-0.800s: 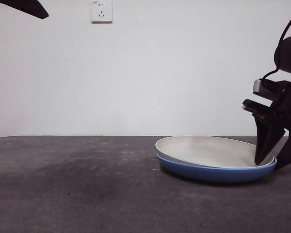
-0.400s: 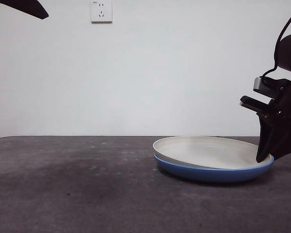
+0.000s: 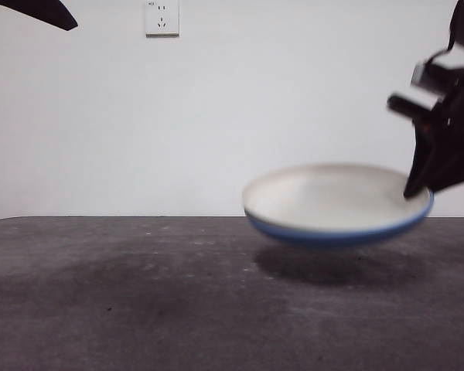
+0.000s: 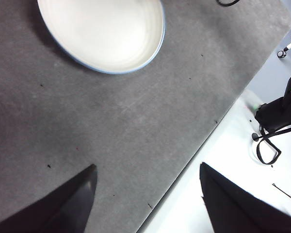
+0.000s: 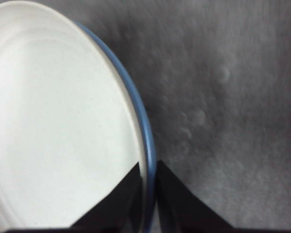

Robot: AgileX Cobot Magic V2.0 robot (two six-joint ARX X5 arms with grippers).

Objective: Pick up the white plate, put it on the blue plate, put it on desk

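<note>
Above the mottled grey desk point(image 3: 139, 294), right gripper point(image 5: 148, 187) holds stacked plates.

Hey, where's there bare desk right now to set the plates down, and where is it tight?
The desk lies bare across the whole stretch beside the stack, out toward the wall socket side, and along the near edge. It is crowded only at the right side, where the right gripper pinches the white plate and blue plate together in the air, their shadow beneath. The left gripper waits aside, open.

white plate point(image 3: 332, 193) in blue plate point(image 3: 336, 233)
</note>
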